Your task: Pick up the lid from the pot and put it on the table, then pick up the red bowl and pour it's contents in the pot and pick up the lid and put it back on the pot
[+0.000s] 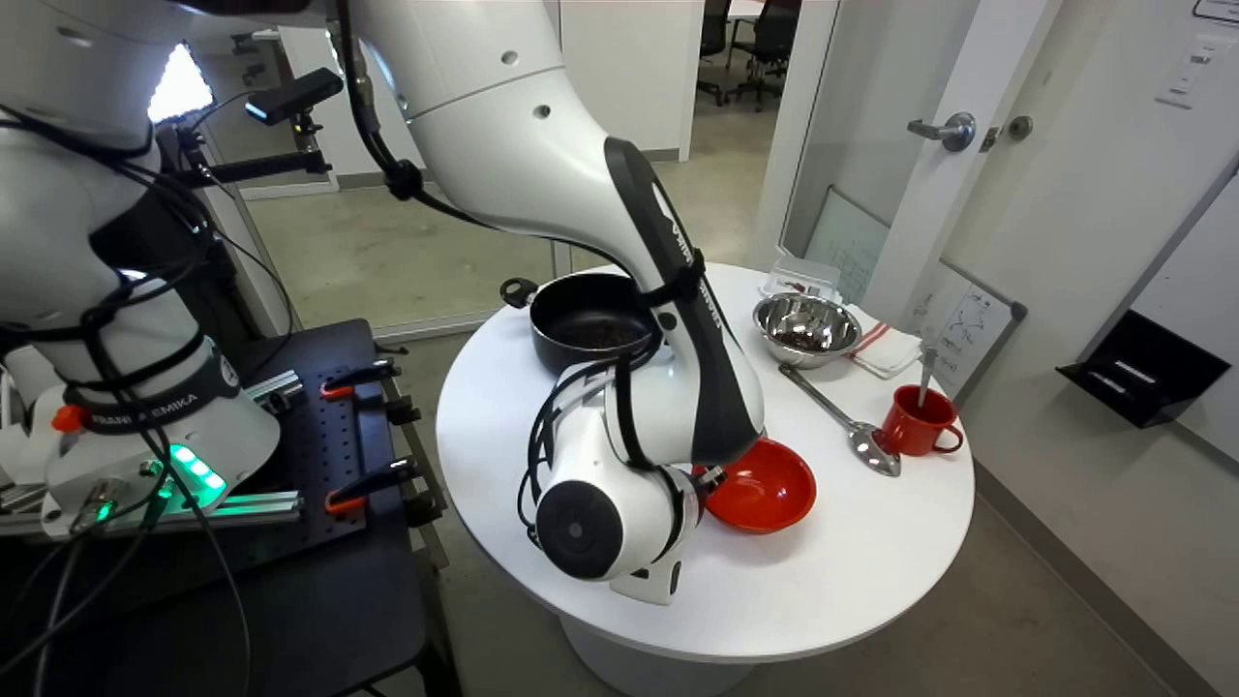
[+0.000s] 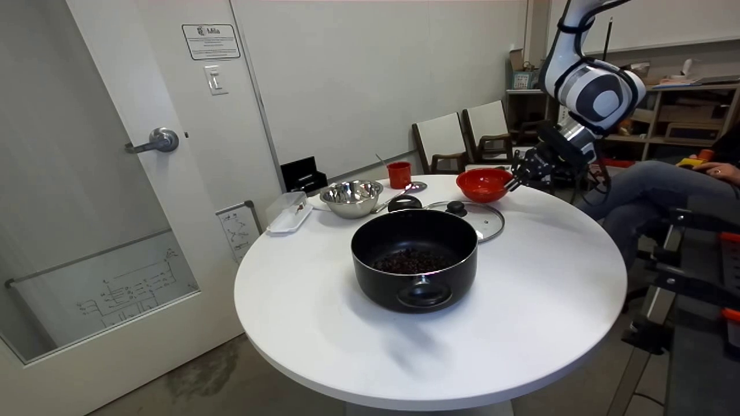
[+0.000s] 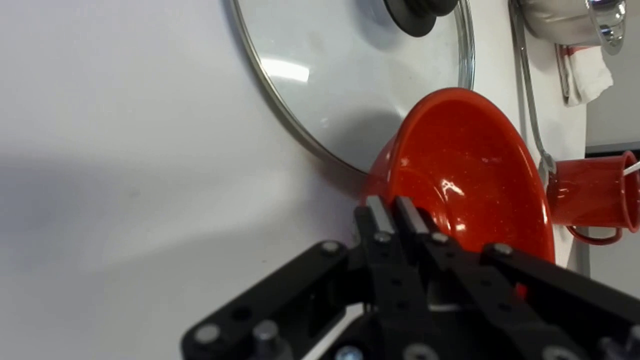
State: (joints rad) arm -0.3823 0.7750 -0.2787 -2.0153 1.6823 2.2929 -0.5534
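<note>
Claw point(image 3: 393, 205) is clamped on the rim of the red bowl point(image 3: 475, 170), wall pinched between the fingers point(image 3: 381, 216). The part of the bowl I can see inside has nothing in it, and there's a layer of dark bits point(image 2: 411, 262) in the pot point(image 2: 376, 283), so my guess is the pour's done and the job now is parking the bowl.

What bugs me is the glass lid point(image 3: 320, 75). It's lying on the table point(image 2: 532, 323) knob up, and in the wrist view the bowl cuts across its edge. Can't tell if they're touching or the bowl's just beside it. Let go there and the bowl could land partly on that metal rim, sit crooked or shove the lid.

Also can't tell if the bowl's base is actually down. If there's a gap under it, releasing a one-sided grip probably makes it drop and rock. And if a finger snags the rim on the way out, it could drag the bowl along.

Then the lid pick: the knob point(image 2: 457, 208) is small and rounded, so an off-centre squeeze could slip, and a bowl parked this close leaves less room for the claw. Set it down off-centre and it'd sit tipped on the pot.
</note>
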